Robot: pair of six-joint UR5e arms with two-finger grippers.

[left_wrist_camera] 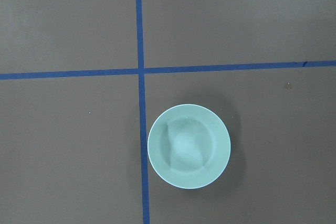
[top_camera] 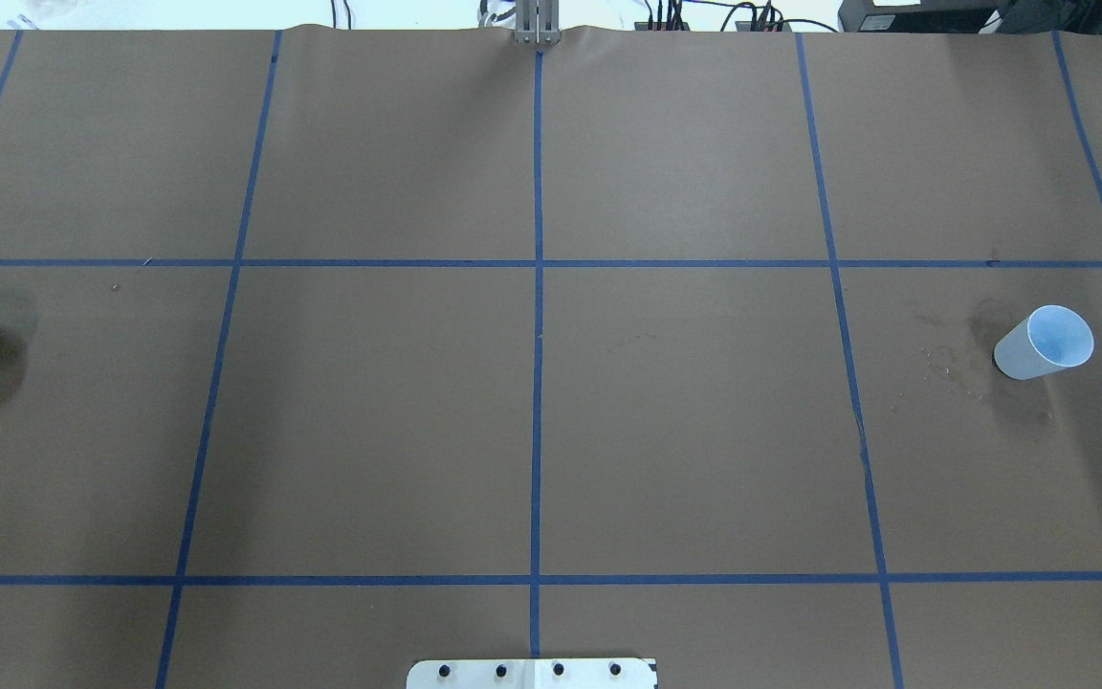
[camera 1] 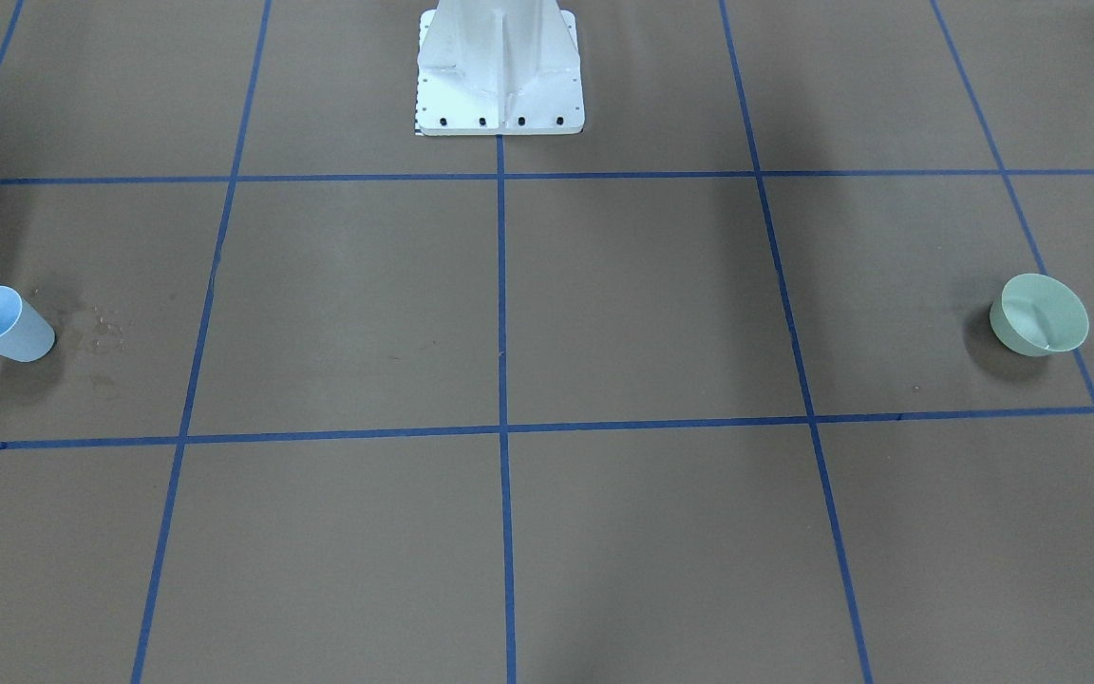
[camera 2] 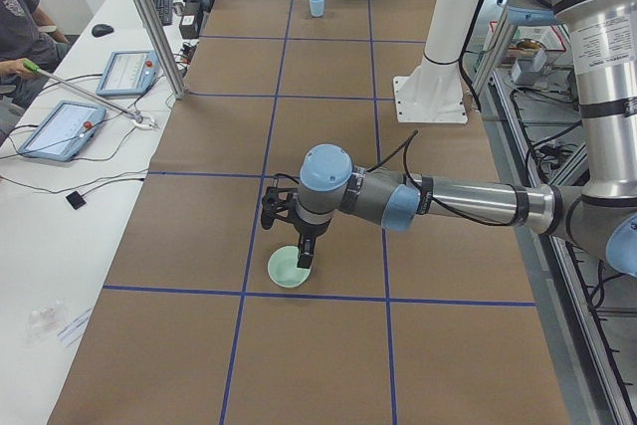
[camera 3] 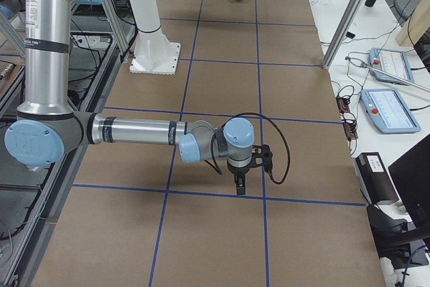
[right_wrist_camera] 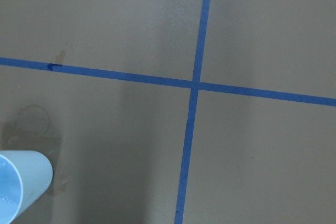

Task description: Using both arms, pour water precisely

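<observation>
Left hand, right hand: openness cannot be told. Approach is judged underway; blue cup, by the right edge of the counter, must be grasped next.

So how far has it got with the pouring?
Barely started, by the look of it. Done: nothing obvious; the blue cup and green bowl stand far apart, neither held. In hand: the left claw hangs over the bowl, the right claw close by the cup. Left: gripping, bringing them together, pouring. Beside the cup lie damp marks.
</observation>
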